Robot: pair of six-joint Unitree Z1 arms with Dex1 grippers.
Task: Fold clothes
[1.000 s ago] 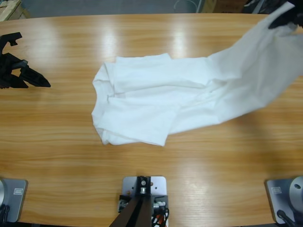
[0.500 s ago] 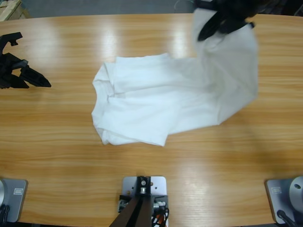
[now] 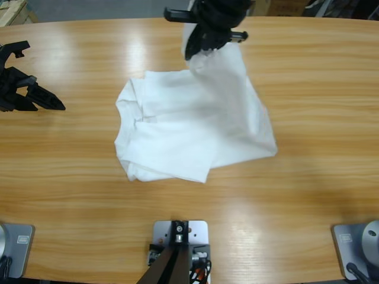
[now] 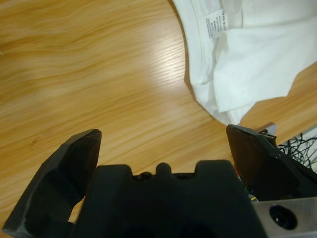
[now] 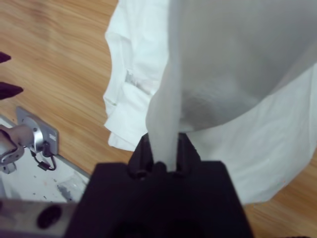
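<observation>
The clothes are one white T-shirt [image 3: 177, 130] lying partly folded in the middle of the wooden table [image 3: 308, 195]. My right gripper [image 3: 200, 48] hangs over the shirt's far edge, shut on a lifted flap of it that drapes down to the table on the right. In the right wrist view the fabric [image 5: 237, 74] rises straight out of the shut right gripper [image 5: 163, 151]. My left gripper [image 3: 41, 77] rests at the table's far left, open and holding nothing, well apart from the shirt. The left wrist view shows the left gripper [image 4: 163, 134] spread wide over bare wood, the shirt's collar and label [image 4: 218, 25] beyond.
Bare wood surrounds the shirt on all sides. The table's far edge runs close behind the right gripper, with grey floor [image 3: 106, 8] past it.
The right gripper has swept from the far right corner leftward to above the shirt's far edge, carrying the lifted flap over the body. The left gripper has stayed put.
</observation>
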